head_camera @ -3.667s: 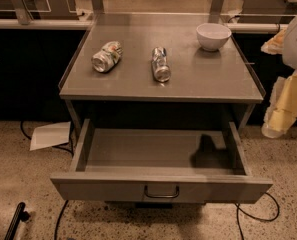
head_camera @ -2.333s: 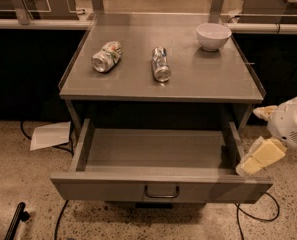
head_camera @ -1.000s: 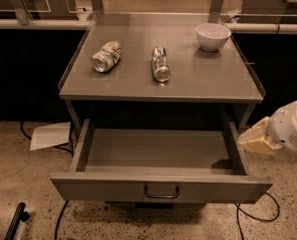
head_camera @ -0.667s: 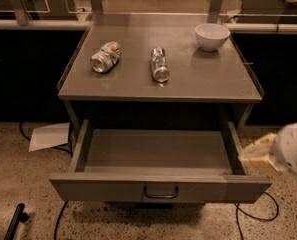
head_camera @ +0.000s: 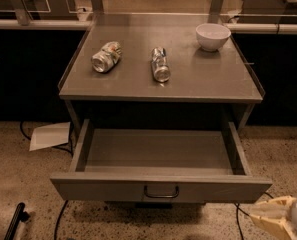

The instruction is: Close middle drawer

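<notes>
Camera view shows the middle drawer (head_camera: 98, 188) pulled fully out under the table top (head_camera: 138, 86), filling the lower centre of the frame towards 6 o'clock, its inside bare and its loop handle (head_camera: 161, 192) at the middle of the front panel. The gripper (head_camera: 274, 217) hangs low at about 5 o'clock, just beyond the drawer's right front corner and apart from it; its fingers are closed. To close the drawer well, the gripper likely needs to swing towards 9 o'clock until it faces the panel near the handle, then press straight towards 12 o'clock. A push at the corner might skew the drawer on its runners.
</notes>
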Controlling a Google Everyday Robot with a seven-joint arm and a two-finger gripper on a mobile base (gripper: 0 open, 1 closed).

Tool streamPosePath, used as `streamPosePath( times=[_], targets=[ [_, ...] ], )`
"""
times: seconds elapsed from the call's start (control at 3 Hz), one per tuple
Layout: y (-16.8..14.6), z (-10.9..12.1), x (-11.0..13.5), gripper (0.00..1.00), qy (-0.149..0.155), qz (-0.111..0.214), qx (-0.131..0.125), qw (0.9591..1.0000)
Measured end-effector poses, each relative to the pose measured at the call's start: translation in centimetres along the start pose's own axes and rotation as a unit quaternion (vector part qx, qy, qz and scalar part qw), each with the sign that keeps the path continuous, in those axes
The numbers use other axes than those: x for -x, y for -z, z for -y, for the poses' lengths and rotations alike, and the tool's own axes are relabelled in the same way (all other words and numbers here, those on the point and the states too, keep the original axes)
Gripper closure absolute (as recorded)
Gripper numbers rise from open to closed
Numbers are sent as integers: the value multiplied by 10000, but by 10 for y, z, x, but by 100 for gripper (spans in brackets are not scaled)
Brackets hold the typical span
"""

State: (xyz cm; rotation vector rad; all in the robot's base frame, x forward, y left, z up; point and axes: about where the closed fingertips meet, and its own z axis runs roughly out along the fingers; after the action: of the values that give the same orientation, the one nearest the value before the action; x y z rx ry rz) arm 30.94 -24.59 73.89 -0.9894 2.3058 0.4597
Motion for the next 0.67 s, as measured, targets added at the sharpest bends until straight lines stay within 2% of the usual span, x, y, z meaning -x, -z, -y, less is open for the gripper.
streamPosePath(
  times=[0.33, 0.67],
  targets=[
    [-25, 11, -24, 100, -249, 173, 50, 9995],
    [-81, 45, -33, 100, -331, 214, 384, 9985]
  ],
)
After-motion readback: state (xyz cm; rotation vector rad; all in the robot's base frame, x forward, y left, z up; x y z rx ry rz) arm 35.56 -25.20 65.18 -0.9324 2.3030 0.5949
